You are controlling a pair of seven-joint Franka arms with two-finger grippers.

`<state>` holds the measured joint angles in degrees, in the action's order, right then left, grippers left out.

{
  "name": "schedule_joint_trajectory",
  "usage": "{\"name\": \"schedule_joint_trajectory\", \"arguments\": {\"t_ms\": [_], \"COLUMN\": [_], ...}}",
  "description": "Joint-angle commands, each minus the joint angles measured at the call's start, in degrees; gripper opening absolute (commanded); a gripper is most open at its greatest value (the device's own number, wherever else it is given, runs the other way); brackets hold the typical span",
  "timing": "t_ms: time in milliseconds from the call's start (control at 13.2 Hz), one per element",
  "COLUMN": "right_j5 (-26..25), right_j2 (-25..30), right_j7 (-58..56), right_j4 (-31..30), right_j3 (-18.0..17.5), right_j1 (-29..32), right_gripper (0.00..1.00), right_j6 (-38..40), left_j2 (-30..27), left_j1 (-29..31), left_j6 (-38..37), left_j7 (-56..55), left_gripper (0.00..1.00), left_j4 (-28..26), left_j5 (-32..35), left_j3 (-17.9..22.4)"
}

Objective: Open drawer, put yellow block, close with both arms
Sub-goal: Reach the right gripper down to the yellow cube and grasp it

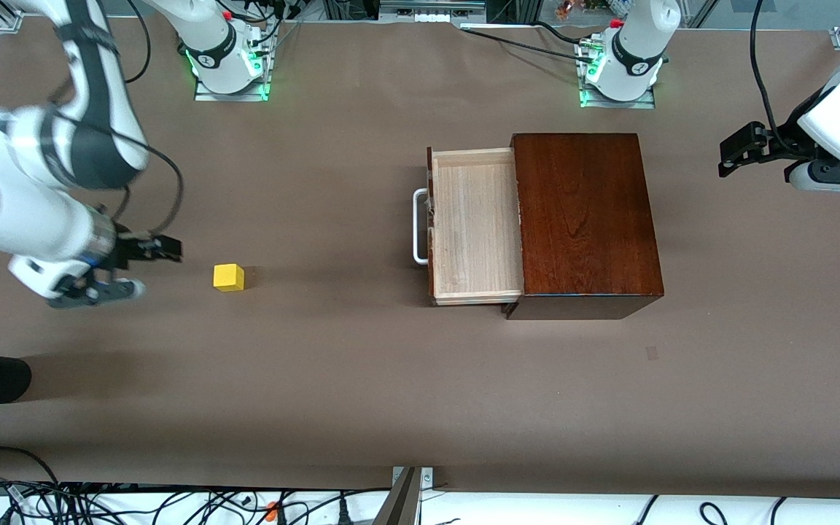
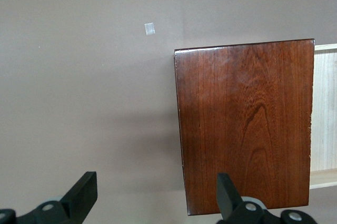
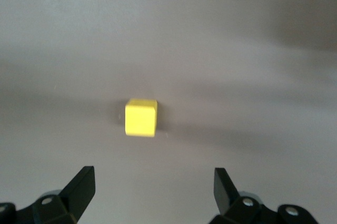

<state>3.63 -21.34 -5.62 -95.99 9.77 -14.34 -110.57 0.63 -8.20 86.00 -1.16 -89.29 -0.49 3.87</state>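
The block sits on the surface toward the right arm's end, well apart from the drawer, which stands pulled out of the box. The right pincer hangs spread and empty just beside the block, apart from it. The left pincer, also spread and empty, waits over the surface beside the box.

Glossy dark wooden box; pale, matt raw-wood drawer; matt brown table covering.
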Motion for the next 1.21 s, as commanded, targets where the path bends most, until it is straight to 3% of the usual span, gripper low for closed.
{"name": "schedule_joint_trajectory", "arguments": {"t_ms": [0, 455, 758, 985, 1136], "right_j5": [2.78, 5.69, 5.60, 5.60, 5.51], "right_j2": [-2.65, -4.41, -5.38, -6.70, -7.14], "right_j7": [-0.09, 1.31, 1.05, 0.43, 0.26], "right_j4": [-4.28, -18.17, -19.06, -20.11, -20.64], "right_j3": [-0.01, -2.39, -2.39, -2.39, -2.39], "right_j1": [-0.87, -1.75, -1.92, -1.92, -1.92], "right_gripper": [1.00, 1.00, 0.97, 0.74, 0.48], "right_j6": [-7.36, -25.47, -26.45, -29.52, -30.85], "left_j2": [1.03, 1.65, 1.91, 2.18, 2.35], "left_j1": [-0.06, -0.15, -0.15, -0.15, -0.06], "left_j6": [-0.22, -0.22, -0.22, -0.22, -0.22], "left_j7": [1.25, 1.25, 1.16, 1.16, 1.16], "left_gripper": [1.00, 1.00, 1.00, 1.00, 1.00], "left_j4": [1.66, 2.45, 2.45, 2.89, 2.89], "left_j5": [-0.66, -0.57, -0.57, -0.57, -0.57], "left_j3": [0.35, 0.35, 0.35, 0.35, 0.35]}}
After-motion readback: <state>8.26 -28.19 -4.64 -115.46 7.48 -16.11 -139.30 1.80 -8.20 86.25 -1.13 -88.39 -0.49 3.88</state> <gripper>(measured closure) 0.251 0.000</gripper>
